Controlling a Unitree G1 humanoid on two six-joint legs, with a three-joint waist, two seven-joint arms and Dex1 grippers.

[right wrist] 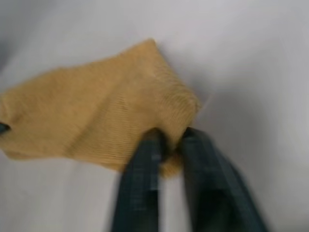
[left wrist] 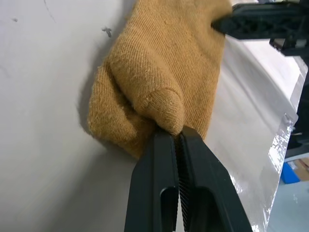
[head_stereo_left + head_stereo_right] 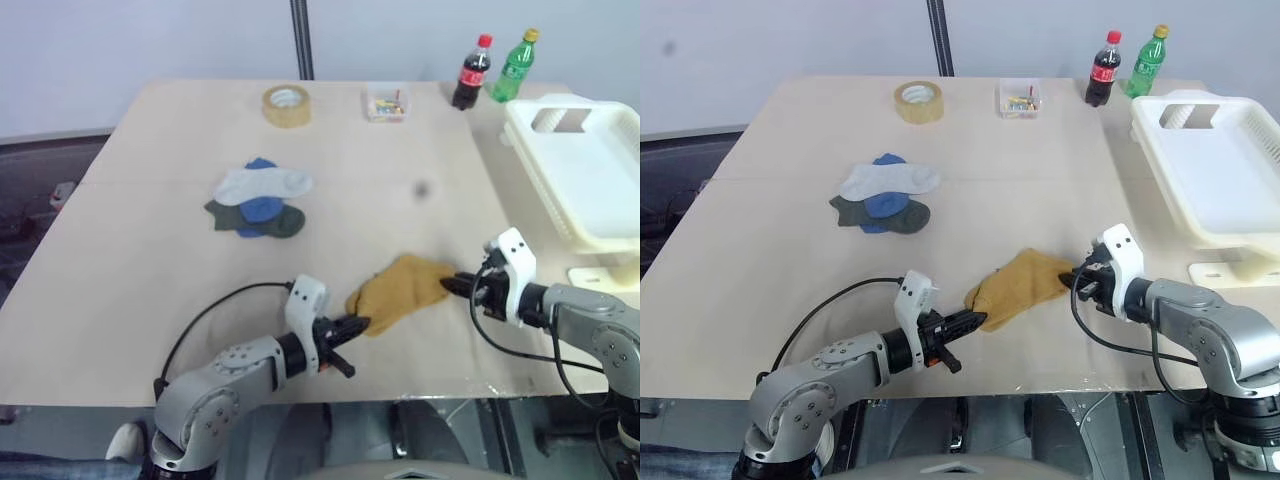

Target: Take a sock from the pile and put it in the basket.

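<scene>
A mustard-yellow sock lies flat on the tan table near its front edge, apart from the pile of white, blue and dark socks farther back on the left. My left gripper is shut on a fold at the sock's near-left end. At the sock's right end, the fingers of my right gripper stand slightly apart, with the sock's corner at their tips. The cream-white basket with slotted sides sits at the table's right edge, beyond my right gripper.
A roll of tan tape, a small clear box of coloured bits, a cola bottle and a green bottle stand along the back of the table. The table's front edge runs just below both grippers.
</scene>
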